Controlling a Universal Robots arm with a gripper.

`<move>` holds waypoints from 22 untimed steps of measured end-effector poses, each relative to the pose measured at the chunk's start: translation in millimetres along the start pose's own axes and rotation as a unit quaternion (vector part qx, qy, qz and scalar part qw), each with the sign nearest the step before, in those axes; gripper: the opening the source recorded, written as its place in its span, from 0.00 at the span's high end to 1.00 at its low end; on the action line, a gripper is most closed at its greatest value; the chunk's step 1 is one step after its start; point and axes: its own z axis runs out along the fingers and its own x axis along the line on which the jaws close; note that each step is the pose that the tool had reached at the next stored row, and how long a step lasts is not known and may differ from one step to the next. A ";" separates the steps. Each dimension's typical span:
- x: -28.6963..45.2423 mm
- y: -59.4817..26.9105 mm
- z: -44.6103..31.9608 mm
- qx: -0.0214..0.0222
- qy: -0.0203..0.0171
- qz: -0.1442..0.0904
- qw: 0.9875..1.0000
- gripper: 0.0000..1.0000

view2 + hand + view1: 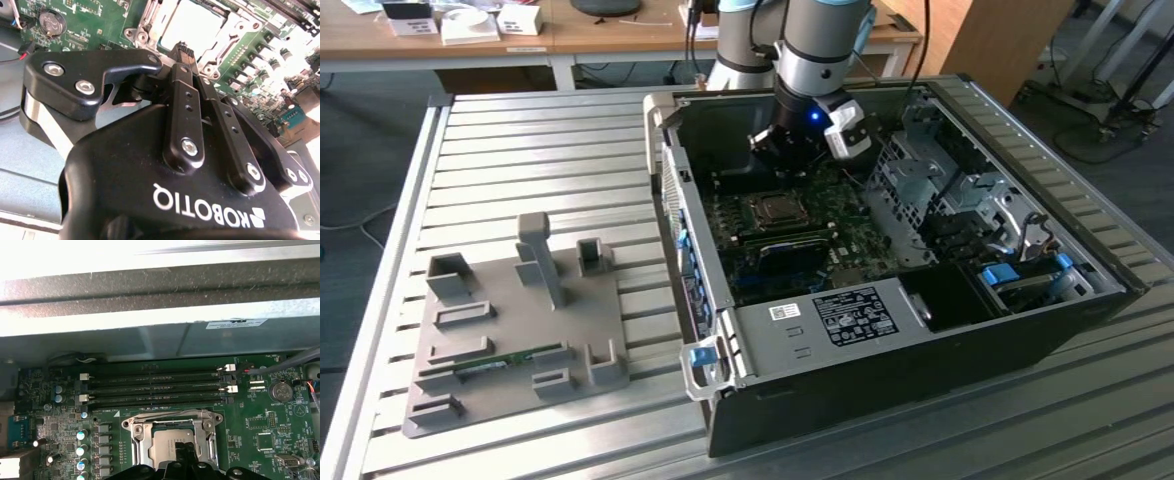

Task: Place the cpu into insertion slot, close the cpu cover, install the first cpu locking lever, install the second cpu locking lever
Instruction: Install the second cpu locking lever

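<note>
Jaws pressed together and empty, our gripper (182,52) hovers just above the cpu (172,440), which we judge already seated in the insertion slot (775,209) with the cpu cover (139,432) down around it, leaving the locking levers.

White lettering runs across the black body of the hand (182,50) in the second wrist view. Exterior view, lower centre: a printed label (854,315) on the grey metal cover (781,345), unreadable. First wrist view: case-wall sticker (236,323) and motherboard (260,420) silkscreen, both illegible.
</note>
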 end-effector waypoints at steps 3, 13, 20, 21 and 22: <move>-0.1 0.1 -1.3 0.000 0.000 0.000 1.000 0.89; -0.4 0.9 -7.8 0.000 0.000 0.000 1.000 0.89; -0.5 0.0 -8.2 0.000 0.000 0.000 1.000 0.89; -0.5 -0.8 -8.2 0.000 0.000 0.000 1.000 0.89; -0.6 -1.7 -8.3 0.000 0.000 0.000 1.000 0.89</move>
